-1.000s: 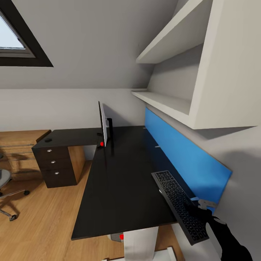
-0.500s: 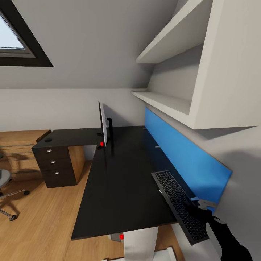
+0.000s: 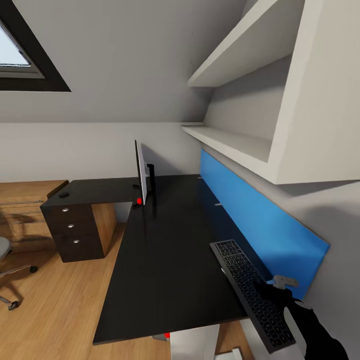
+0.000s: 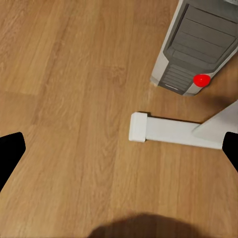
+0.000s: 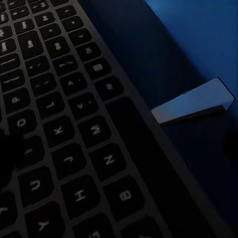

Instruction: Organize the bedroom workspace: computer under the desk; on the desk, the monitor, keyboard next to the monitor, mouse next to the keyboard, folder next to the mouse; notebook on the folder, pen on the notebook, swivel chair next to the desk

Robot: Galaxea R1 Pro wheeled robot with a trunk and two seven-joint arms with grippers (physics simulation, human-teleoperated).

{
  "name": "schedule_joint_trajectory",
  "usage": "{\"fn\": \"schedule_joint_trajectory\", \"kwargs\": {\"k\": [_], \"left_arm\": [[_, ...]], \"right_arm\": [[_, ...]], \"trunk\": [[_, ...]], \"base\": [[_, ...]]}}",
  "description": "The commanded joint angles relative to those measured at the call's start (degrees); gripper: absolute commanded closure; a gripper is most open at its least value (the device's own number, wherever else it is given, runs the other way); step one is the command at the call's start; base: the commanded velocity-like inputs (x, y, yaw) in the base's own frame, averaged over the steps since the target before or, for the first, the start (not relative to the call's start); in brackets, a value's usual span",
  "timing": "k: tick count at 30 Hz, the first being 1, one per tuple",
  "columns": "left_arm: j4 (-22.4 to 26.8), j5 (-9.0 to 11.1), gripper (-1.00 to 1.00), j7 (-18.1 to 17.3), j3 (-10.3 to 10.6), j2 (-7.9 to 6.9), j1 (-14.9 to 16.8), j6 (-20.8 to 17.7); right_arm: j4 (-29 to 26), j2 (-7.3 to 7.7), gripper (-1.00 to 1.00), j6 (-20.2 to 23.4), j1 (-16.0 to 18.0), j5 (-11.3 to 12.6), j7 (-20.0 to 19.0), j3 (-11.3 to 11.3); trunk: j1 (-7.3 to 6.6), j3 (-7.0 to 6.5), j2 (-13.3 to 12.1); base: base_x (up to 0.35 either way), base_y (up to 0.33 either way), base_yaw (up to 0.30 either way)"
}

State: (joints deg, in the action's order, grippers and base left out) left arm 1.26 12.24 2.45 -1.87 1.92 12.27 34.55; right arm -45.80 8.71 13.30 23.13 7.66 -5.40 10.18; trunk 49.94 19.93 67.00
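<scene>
Keyboard (image 3: 252,292) overhanging desk (image 3: 165,260), fingers hidden

Right arm (image 3: 312,332) reaching forward, jaws wide open, left gripper (image 4: 119,148) spread wide

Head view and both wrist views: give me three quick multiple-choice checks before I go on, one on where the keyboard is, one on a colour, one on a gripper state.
1. Where is the keyboard?
A. On the floor by the chair
B. At the desk's near right corner, its near end past the edge
C. On the wall shelf

2. What colour is the wall panel behind the desk?
A. Blue
B. Green
C. Red

3. How does the left gripper stand?
A. Shut on the mouse
B. Shut on a pen
C. Open over the floor

Answers:
1 B: the keyboard lies by the desk corner, with the right gripper over its middle.
2 A: the wall panel is bright blue.
3 C: the left gripper has fingertips wide apart, with bare wooden floor between them.
</scene>
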Motion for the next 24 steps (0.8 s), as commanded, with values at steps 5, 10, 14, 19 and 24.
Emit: {"fn": "schedule_joint_trajectory", "kwargs": {"k": [5,10,14,19,24], "left_arm": [[0.0,-0.2,-1.0,0.3,-0.2,0.01,0.0,0.2],[0.0,-0.3,-1.0,0.4,-0.2,0.01,0.0,0.2],[0.0,-0.2,-1.0,0.5,-0.2,0.01,0.0,0.2],[0.0,-0.2,-1.0,0.5,-0.2,0.01,0.0,0.2],[0.0,-0.2,-1.0,0.5,-0.2,0.01,0.0,0.2]], "right_arm": [[-0.1,-0.01,-1.0,0.3,0.0,0.5,-0.2,0.1],[-0.1,-0.01,-1.0,0.3,0.0,0.5,-0.3,0.2],[-0.1,-0.01,-1.0,0.4,0.1,0.5,-0.2,0.2],[-0.1,0.08,-1.0,1.0,0.1,0.6,-0.2,0.2],[-0.1,0.38,-1.0,2.8,0.1,0.8,-0.3,0.2]], "trunk": [[0.01,0.07,0.0],[0.01,0.07,0.0],[0.01,0.07,0.0],[0.01,0.07,0.0],[0.01,0.07,0.0]], "base": [[0.02,0.0,0.0],[0.006,0.0,0.0],[0.002,0.0,0.0],[0.0,0.0,0.0],[0.0,0.0,0.0]]}}
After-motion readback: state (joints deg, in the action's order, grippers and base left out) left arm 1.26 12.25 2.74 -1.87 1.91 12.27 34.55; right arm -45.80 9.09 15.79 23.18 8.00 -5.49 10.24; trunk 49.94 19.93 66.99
